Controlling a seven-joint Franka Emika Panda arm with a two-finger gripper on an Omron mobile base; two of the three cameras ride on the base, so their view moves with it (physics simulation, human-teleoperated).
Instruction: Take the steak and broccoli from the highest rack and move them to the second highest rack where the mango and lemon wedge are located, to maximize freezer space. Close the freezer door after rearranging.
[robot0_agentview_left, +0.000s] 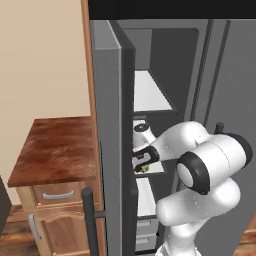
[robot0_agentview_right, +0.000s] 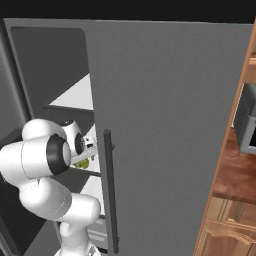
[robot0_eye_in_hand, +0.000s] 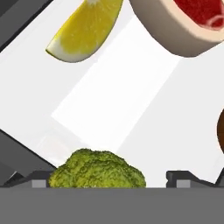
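Observation:
In the hand view the broccoli (robot0_eye_in_hand: 97, 168) lies on the white second highest rack (robot0_eye_in_hand: 113, 96), between the two tips of my open gripper (robot0_eye_in_hand: 111, 179). Farther along the same rack are the yellow lemon wedge (robot0_eye_in_hand: 85, 30) and the red, cream-rimmed steak (robot0_eye_in_hand: 192, 22). A dark sliver at the right edge looks like the mango (robot0_eye_in_hand: 221, 131). From the base, my gripper (robot0_agentview_left: 142, 160) reaches into the freezer (robot0_agentview_left: 200, 75) with the broccoli (robot0_agentview_left: 144, 169) just under it. The highest rack (robot0_agentview_left: 150, 92) above is bare. The freezer door (robot0_agentview_right: 165, 125) stands open.
A wooden counter cabinet (robot0_agentview_left: 55, 150) stands left of the freezer. A closed grey door (robot0_agentview_left: 107, 125) with a dark bar handle (robot0_agentview_left: 89, 220) flanks the opening. White drawers (robot0_agentview_left: 147, 232) sit below the racks. A wood panel (robot0_agentview_right: 232, 150) and a grey appliance (robot0_agentview_right: 247, 120) lie to the right.

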